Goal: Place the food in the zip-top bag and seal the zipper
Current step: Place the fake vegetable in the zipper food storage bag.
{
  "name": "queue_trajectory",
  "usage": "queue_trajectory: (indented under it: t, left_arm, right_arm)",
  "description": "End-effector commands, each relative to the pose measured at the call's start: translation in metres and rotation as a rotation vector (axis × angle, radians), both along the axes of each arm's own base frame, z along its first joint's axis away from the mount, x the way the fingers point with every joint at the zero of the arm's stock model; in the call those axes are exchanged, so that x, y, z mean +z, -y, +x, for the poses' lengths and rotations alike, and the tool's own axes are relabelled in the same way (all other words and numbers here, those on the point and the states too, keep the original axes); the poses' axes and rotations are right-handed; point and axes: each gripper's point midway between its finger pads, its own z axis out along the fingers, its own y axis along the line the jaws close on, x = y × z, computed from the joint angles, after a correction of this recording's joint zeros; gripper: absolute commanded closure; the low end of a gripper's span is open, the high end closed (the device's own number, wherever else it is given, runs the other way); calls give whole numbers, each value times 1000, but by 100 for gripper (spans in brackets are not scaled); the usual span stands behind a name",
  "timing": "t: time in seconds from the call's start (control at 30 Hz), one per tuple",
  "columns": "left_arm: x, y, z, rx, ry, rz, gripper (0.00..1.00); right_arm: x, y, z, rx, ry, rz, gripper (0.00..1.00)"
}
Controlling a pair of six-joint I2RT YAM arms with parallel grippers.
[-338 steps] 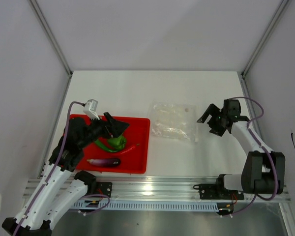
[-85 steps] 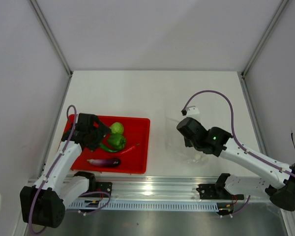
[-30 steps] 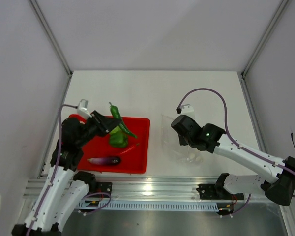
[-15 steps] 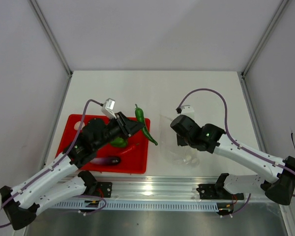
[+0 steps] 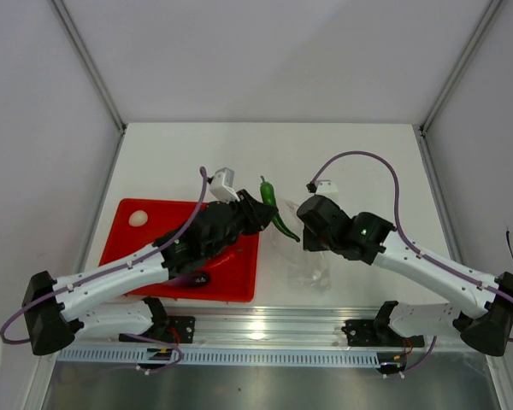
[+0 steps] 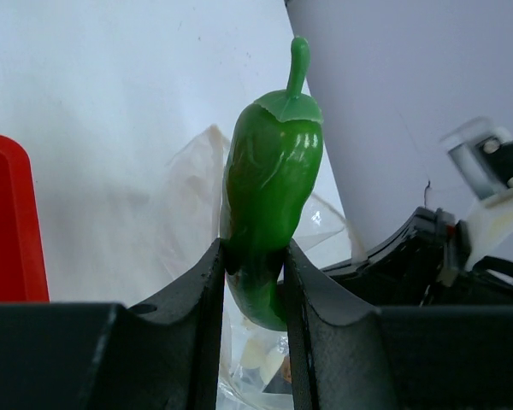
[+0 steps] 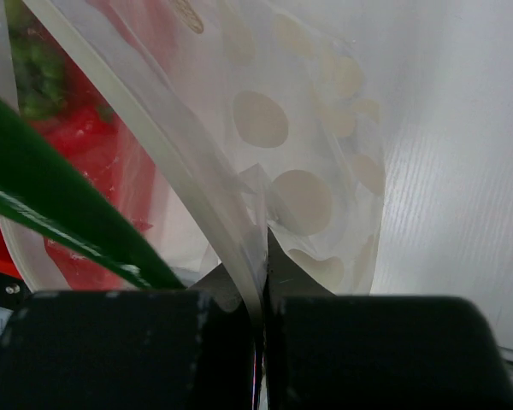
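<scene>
Far left in the overhead view you have one red tray (image 5: 128, 243) on the white table (image 5: 179, 154). One pale round piece (image 5: 138, 219) sits in its upper left corner. One purple eggplant (image 5: 195, 279) shows near its lower edge, half under your left arm. That arm crosses the tray's right half, so whatever other food lies there can't be counted from above. Through the film in the right wrist view only a green and red blur shows at upper left.

At the centre, your left tool (image 6: 253, 286) is clamped on the one long green pepper (image 6: 269, 196), squeezing its lower half with the stem pointing up the frame. From above, the pepper hangs past the tray's right edge with its tip at the bag's mouth. Whether it has crossed the rim I can't tell.

Right of centre is the one clear zip-top bag (image 7: 325, 145), raised off the table by your right tool (image 7: 262, 290), which is pinched tight on the film at the rim. The thicker strip (image 7: 179, 162) running diagonally into that pinch is likely the zipper. It looks unsealed, since the mouth gapes toward the pepper. No vegetable shows inside the bag.

You appear to be loading the first item. Next, steer the pepper tip-first down through the opening. Let go only when most of it is inside, and have the right tool hold the mouth wide
</scene>
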Motion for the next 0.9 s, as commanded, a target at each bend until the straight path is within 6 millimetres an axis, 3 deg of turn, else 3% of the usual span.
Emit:
queue_trajectory:
  t: [0.0,0.2,0.43,0.7,0.77,0.8,0.87]
  left_arm:
    - [14,8,1,33,19,-48,99]
    - [-16,21,-14,-8,-46,30,99]
    - [-52,24,-32,-68,-183,122,99]
    - [-59,47,-52,-222,-236,110,97]
    - [-59,54,-56,-261,-258,103,89]
    - [-59,55,-57,-273,-264,102,69]
    - [-55,61,-60,-304,-259,89,42]
  right_arm:
    - [23,-16,7,-25,28,99,100]
    - [23,-18,10,-58,26,124,100]
    - [24,-7,15,-108,55,109,100]
    - [25,-1,18,-111,84,94,100]
    - [26,-1,17,-105,88,94,100]
    - [27,0,18,-106,90,92,100]
    - [29,1,18,-109,95,94,100]
